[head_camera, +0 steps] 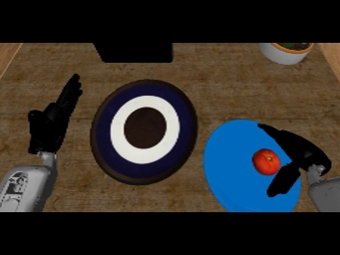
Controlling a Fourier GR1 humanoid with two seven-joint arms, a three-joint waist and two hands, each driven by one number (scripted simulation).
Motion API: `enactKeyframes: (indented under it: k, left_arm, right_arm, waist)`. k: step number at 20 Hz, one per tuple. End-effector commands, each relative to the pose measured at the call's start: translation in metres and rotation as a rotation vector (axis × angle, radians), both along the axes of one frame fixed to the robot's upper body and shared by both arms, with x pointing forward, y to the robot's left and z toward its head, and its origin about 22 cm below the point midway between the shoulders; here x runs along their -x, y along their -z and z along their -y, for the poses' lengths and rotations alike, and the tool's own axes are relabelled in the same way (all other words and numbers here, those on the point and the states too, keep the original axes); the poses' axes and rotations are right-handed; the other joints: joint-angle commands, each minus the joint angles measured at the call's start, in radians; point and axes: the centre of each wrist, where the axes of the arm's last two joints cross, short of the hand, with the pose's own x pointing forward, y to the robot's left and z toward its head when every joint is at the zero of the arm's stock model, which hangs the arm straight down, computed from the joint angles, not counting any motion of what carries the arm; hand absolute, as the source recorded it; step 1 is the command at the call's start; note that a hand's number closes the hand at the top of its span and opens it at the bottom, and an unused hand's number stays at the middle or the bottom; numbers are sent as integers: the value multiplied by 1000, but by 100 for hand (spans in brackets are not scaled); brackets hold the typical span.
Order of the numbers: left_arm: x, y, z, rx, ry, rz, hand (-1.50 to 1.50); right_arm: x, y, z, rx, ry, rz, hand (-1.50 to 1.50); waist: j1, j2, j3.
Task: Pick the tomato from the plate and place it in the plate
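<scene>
While the tomato lies on the right blue plate, the released right hand brackets it. Transfer to the ringed plate remains.

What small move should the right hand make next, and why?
Probably curl the right hand shut round the tomato. The tomato sits on the blue plate between the hand's spread fingers and thumb, which are open and not yet gripping it. Lifting toward the dark ringed plate on the left would come after.
</scene>
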Motion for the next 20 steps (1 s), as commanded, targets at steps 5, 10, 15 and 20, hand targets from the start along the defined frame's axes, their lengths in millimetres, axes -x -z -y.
enactKeyframes:
  k: [5, 10, 15, 20]
  left_arm:
    - [11, 10, 0, 1, -13, -7, 0]
    - [-2, 3, 23, 10, -11, 5, 0]
    - [12, 0, 7, -9, 11, 10, 0]
    - [0, 8, -3, 1, -12, 3, 0]
  right_arm:
    - [-4, 27, 2, 6, -20, 73, 150]
    - [-4, 31, 21, 32, -24, 103, 150]
    - [-23, 16, 7, 19, 13, 168, 150]
    - [64, 60, -12, 45, 168, 219, 150]
  waist:
    - [1, 0, 0]
    - [-1, 0, 0]
    - [2, 0, 0]
    - [-20, -2, -1]
